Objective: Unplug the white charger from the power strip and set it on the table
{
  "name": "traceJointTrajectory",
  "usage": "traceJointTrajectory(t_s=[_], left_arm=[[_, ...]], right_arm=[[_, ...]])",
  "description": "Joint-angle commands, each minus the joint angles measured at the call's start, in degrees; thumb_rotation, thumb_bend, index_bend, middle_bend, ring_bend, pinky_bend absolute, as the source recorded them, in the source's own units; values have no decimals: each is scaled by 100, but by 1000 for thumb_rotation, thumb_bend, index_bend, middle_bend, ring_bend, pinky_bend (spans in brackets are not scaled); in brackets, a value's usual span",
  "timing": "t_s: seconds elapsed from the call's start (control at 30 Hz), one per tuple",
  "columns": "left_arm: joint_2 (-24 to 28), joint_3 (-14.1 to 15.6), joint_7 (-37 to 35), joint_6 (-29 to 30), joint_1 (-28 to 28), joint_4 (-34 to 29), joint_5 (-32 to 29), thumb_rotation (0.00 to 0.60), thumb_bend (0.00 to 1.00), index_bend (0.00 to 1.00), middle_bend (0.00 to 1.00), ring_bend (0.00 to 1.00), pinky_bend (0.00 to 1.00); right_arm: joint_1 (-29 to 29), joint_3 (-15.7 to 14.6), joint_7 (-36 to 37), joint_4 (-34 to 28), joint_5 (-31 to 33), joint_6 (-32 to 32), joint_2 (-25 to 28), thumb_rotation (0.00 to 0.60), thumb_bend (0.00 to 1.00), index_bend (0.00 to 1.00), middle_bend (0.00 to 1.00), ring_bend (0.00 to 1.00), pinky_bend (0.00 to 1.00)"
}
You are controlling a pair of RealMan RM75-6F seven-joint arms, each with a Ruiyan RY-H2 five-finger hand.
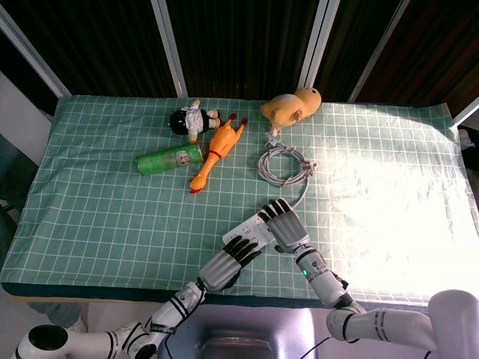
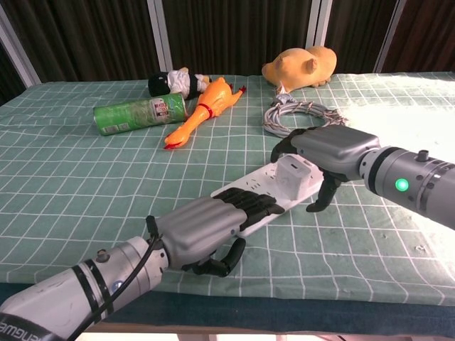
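A white power strip (image 1: 251, 228) (image 2: 259, 179) lies slantwise near the table's front edge. The white charger (image 2: 293, 174) stands plugged into its far end; the head view hides it under my right hand. My left hand (image 1: 228, 262) (image 2: 213, 222) rests flat on the strip's near end, fingers stretched along it. Arched over the charger, my right hand (image 1: 283, 224) (image 2: 323, 148) has its fingers curled past the charger's far side. Its thumb points down on the near right side, apart from the charger.
The strip's grey cable coil (image 1: 284, 164) (image 2: 298, 114) lies just behind the right hand. Further back are a green can (image 1: 170, 158) (image 2: 138, 114), an orange rubber chicken (image 1: 217, 153) (image 2: 202, 110), a small doll (image 1: 194, 120) and a tan plush (image 1: 292, 105) (image 2: 302, 67).
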Motion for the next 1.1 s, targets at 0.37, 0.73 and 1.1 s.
traceJointTrajectory(t_s=[0.37,0.73,1.1], left_arm=[[13,17,-48,15,-8,25,-11,600,781,0,1,0,37],[28,77,-30,68,30,-7,-2,600,782,0,0,0,38],[22,36,-75,17,-28,69,-13,600,782,0,0,0,37]], right_arm=[[0,-6,15,92,-84,117,-128,600,370,486,344,207,303],[-5,-24,95,153,-224,157,-222,600,373,539,369,249,337],[-45,-4,78,246,-339,311,-334,600,398,687,456,332,394]])
